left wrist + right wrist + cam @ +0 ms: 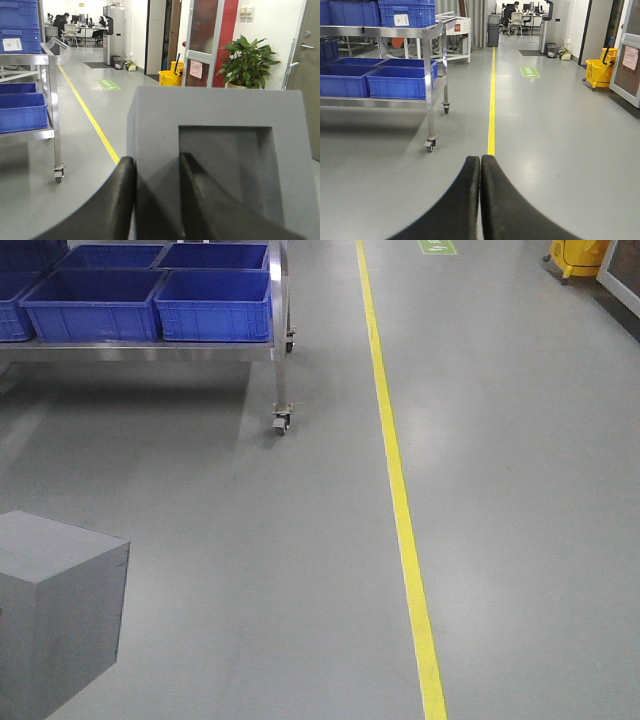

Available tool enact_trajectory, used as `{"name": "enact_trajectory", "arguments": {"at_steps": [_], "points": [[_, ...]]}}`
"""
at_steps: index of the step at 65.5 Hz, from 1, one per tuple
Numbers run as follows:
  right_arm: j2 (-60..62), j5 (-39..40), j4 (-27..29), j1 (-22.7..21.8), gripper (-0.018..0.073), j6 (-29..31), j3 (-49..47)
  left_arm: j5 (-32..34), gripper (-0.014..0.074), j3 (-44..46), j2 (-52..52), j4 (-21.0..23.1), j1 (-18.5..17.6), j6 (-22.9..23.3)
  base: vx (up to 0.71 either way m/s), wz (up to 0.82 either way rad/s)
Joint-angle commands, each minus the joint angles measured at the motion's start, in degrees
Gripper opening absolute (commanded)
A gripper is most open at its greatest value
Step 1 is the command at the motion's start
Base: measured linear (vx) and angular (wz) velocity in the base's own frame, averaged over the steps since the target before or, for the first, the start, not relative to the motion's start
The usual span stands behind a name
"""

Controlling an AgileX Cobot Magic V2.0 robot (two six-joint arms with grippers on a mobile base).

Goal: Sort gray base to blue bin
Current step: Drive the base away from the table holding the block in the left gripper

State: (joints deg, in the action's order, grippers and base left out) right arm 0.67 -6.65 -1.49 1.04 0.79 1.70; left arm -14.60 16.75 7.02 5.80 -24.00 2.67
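1. L fingers (116, 200) fill the wrist view, part-closed on one wall of base (215, 107): one outside, one in its recess.
2. Base is held well short of cart (150, 352), recess side toward L wrist; R arm isn't near it.
3. R fingers (466, 200) pressed together, empty.
4. Bin: can't tell it from cart's crates (212, 308).

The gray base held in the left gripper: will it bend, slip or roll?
Probably stiff: the gray base shows straight edges and flat faces. Its matte surface may resist slipping, though the left gripper pinches only one wall, so it might swing. With flat sides, rolling seems unlikely.
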Motion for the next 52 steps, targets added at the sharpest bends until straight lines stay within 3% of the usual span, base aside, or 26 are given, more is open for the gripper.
{"name": "enact_trajectory", "arguments": {"at_steps": [1, 52], "points": [[0.7, 4.4, -0.4, -0.3, -0.0009, 0.3, 0.8, 6.5, -0.0006, 1.7, 0.7, 0.4, -0.2, 0.4, 0.34, 0.01], [0.7, 4.4, -0.4, -0.3, -0.0009, 0.3, 0.8, 6.5, -0.0006, 1.7, 0.7, 0.4, -0.2, 0.4, 0.38, -0.03]]}}
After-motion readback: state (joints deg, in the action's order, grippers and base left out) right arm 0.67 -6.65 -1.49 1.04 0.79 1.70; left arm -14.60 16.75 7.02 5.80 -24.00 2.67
